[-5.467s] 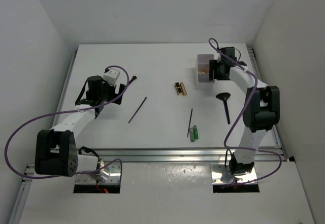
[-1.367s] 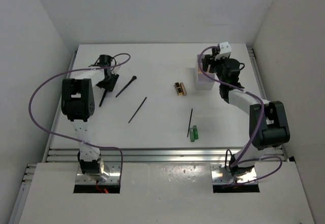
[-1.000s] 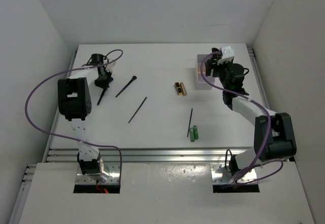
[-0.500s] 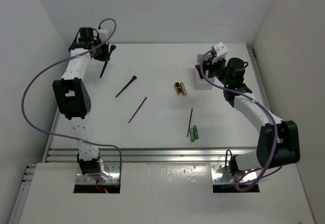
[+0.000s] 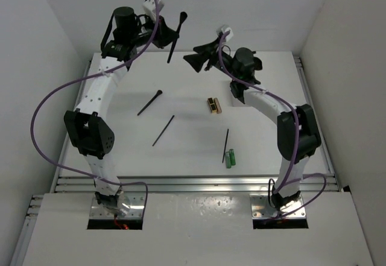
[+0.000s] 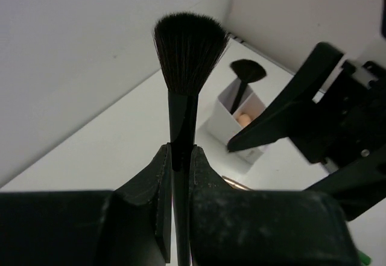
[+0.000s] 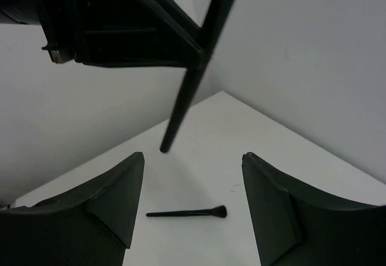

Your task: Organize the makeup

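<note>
Between the fingers of the left gripper (image 6: pixel 179 157) sits the handle of a flared-head brush (image 6: pixel 189 46). The jaws are closed tight on it a little below the bristles, with the head pointing up and the rest of the handle hanging down past the grip. This gripper is raised high above the table (image 5: pixel 193 175). Facing it from the other side, the right gripper (image 7: pixel 192 160) has its jaws spread wide with nothing between them. In the right wrist view, the lower tip of the hanging handle shows just above the gap between the two fingers, and no contact with either can be seen. Through that same gap, far beyond the jaws, a slim brush (image 7: pixel 187 213) lies flat on the table. Past the left jaws, in the left wrist view, a white box (image 6: pixel 224 118) stands upright with a second flared-head brush (image 6: pixel 247 71) in it, head up. Well below both grippers lie a black-and-gold case (image 5: pixel 213 105), a thin black stick (image 5: pixel 163 130) and a second thin stick (image 5: pixel 226 144). The green tubes (image 5: pixel 229 157) lie just beside the near end of the second thin stick.
</note>
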Motion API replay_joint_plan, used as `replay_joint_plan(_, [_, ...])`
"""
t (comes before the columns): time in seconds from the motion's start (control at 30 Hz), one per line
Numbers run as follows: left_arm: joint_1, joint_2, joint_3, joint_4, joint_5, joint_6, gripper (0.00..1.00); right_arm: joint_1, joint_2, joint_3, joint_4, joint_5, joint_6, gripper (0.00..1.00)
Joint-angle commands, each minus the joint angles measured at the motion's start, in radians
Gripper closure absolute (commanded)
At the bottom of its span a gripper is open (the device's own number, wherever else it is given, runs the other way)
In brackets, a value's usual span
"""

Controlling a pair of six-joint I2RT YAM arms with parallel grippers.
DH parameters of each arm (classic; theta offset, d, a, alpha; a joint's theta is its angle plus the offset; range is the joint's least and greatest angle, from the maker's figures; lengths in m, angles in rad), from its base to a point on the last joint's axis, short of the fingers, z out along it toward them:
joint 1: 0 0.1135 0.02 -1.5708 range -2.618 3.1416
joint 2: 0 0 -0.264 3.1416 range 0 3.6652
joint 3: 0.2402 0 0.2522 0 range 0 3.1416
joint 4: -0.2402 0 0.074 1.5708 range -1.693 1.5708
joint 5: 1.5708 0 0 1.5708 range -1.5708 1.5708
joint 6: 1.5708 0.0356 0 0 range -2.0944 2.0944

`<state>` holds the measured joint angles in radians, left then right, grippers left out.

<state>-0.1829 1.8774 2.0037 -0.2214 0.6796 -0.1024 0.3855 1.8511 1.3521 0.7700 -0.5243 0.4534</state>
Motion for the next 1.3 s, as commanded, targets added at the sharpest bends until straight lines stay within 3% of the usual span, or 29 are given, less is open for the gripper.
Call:
replay_joint_plan(0.0, [-0.012, -0.008, -0.016, 0.074, 0.046, -0.115, 1.0, 0.052, 0.031, 0.087, 0.069, -0.005, 0.062, 0.34])
replay_joint_plan(0.53, [-0.067, 0.003, -0.071, 0.093, 0.058, -0.145, 1.0, 0.053, 0.178, 0.203, 0.023, 0.124, 0.127, 0.51])
replay_joint_plan(0.87, [-0.067, 0.003, -0.128, 0.093, 0.049, -0.126, 1.0, 0.056, 0.185, 0.205, 0.057, 0.135, 0.149, 0.78])
replay_joint_plan(1.0, [-0.067, 0.003, -0.137, 0.074, 0.035, -0.106, 1.0, 0.052, 0.159, 0.168, 0.057, 0.145, 0.134, 1.0])
replay_joint_plan(1.07, [-0.067, 0.003, -0.137, 0.074, 0.035, -0.095, 0.86, 0.052, 0.145, 0.119, 0.069, 0.173, 0.131, 1.0])
replay_joint_plan(1.1, [-0.067, 0.003, -0.137, 0.065, 0.035, -0.085, 0.64, 0.044, 0.132, 0.111, 0.071, 0.175, 0.108, 1.0])
replay_joint_plan(1.17, [-0.067, -0.006, -0.137, 0.065, 0.035, -0.057, 0.37, 0.03, 0.109, 0.065, 0.071, 0.191, 0.087, 1.0])
replay_joint_plan(1.2, [-0.052, -0.006, -0.137, 0.056, 0.035, -0.057, 0.12, 0.023, 0.09, 0.05, 0.072, 0.201, 0.056, 1.0])
replay_joint_plan(1.27, [-0.012, -0.017, -0.128, 0.056, 0.017, -0.045, 0.03, -0.023, 0.056, -0.028, 0.08, 0.272, 0.001, 1.0])
